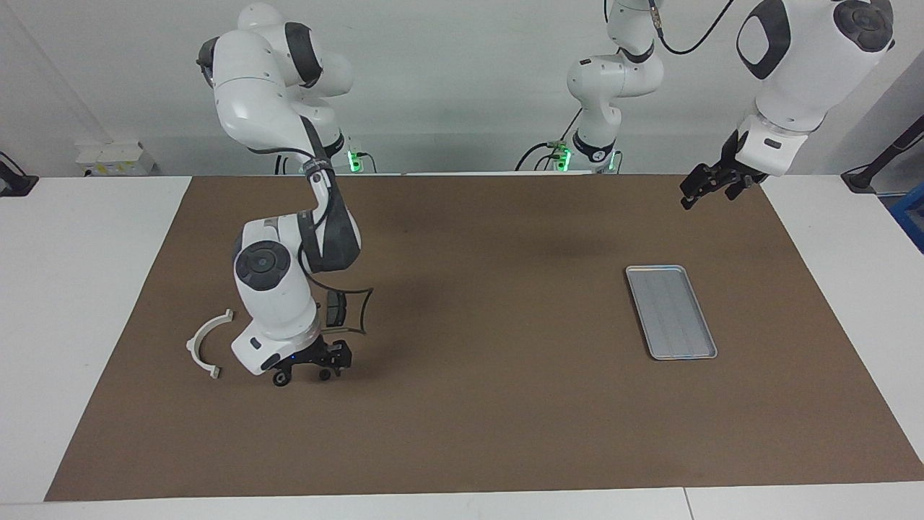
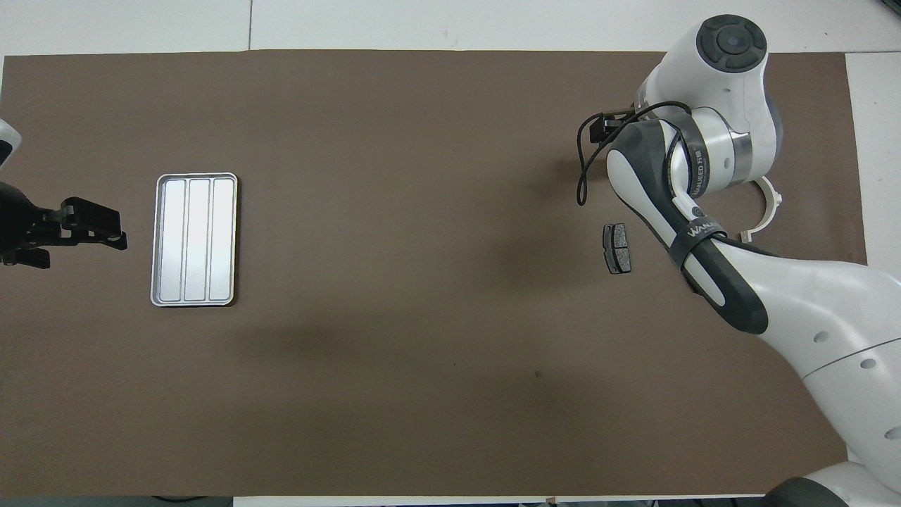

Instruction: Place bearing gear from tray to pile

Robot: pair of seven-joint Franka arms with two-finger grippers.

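Observation:
The silver tray [image 1: 671, 312] lies toward the left arm's end of the mat and nothing shows in it; it also shows in the overhead view [image 2: 193, 239]. The pile lies toward the right arm's end: a white arc [image 1: 208, 344] [image 2: 769, 210] and one dark pad [image 1: 334, 310] [image 2: 617, 248]. My right gripper [image 1: 307, 372] is down at the mat beside the arc and the pad. In the overhead view the wrist covers it. I see no bearing gear. My left gripper [image 1: 711, 186] [image 2: 95, 231] is open and empty, up in the air beside the tray.
A brown mat [image 1: 491, 404] covers most of the white table. The right arm's cable [image 1: 361, 310] loops near the pad. The second dark pad does not show.

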